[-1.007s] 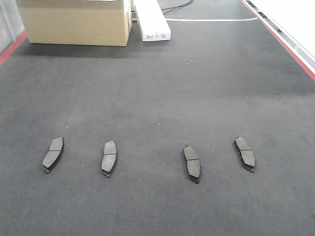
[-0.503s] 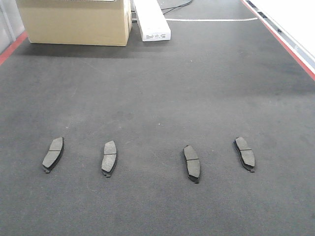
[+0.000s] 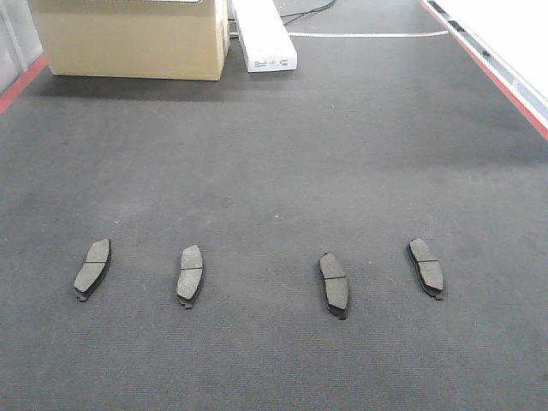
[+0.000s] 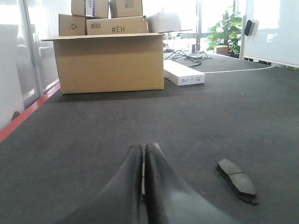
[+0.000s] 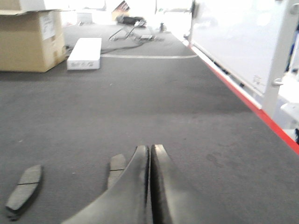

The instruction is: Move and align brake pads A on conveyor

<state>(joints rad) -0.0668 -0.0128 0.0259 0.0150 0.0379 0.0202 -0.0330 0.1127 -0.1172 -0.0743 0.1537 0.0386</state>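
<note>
Legible writing: "#3H", printed mirror-fashion as "#EH", on a small carton (image 4: pixel 123 25) stacked behind the large open cardboard box (image 3: pixel 128 38); its contents are not visible. A white flat box (image 3: pixel 264 36) bearing an unreadable label lies beside the cardboard box at the far edge of the conveyor (image 3: pixel 282 154), a charcoal felt-like belt bordered by red edge strips (image 3: pixel 488 68). Four brake pads A (image 3: pixel 92 269) (image 3: pixel 189 274) (image 3: pixel 334 284) (image 3: pixel 426 267) lie flat in a rough row near the belt's near edge, well apart, each slightly tilted. The left gripper (image 4: pixel 144 154) and right gripper (image 5: pixel 150 154) both have their fingers pressed together, holding nothing, well above the belt. A potted plant (image 4: pixel 226 30) and a whiteboard (image 4: pixel 273 30) stand beyond.
</note>
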